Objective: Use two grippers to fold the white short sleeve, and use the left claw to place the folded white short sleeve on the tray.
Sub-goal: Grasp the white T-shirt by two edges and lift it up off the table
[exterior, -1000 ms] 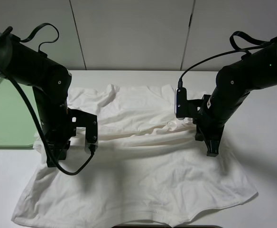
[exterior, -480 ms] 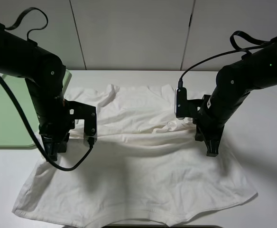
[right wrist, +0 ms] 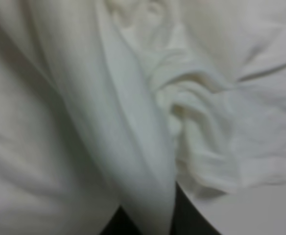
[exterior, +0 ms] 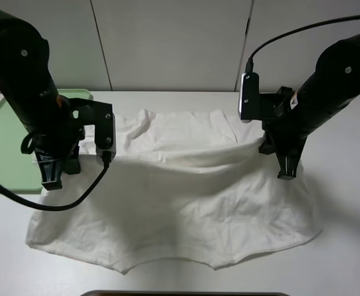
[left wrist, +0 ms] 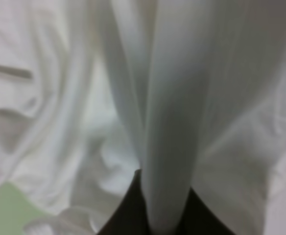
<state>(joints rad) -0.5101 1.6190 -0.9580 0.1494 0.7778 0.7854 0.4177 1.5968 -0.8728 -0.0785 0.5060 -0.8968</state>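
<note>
Left end effector (exterior: 50,182) and right end effector (exterior: 286,173) both pinch the white shirt (exterior: 186,209), holding its middle higher than before. Its bottom lies on the desk (exterior: 346,246), beside the green tray (exterior: 1,148).

Looks like a robotics lab or test setup: a bare white table (exterior: 346,246), plain pale wall panels (exterior: 167,43) behind, two black cabled robot arms (exterior: 20,80) reaching over it

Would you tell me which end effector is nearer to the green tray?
Left. The left end effector hangs at the edge of the tray; the right end effector is across the white short sleeve, on the far side.
</note>
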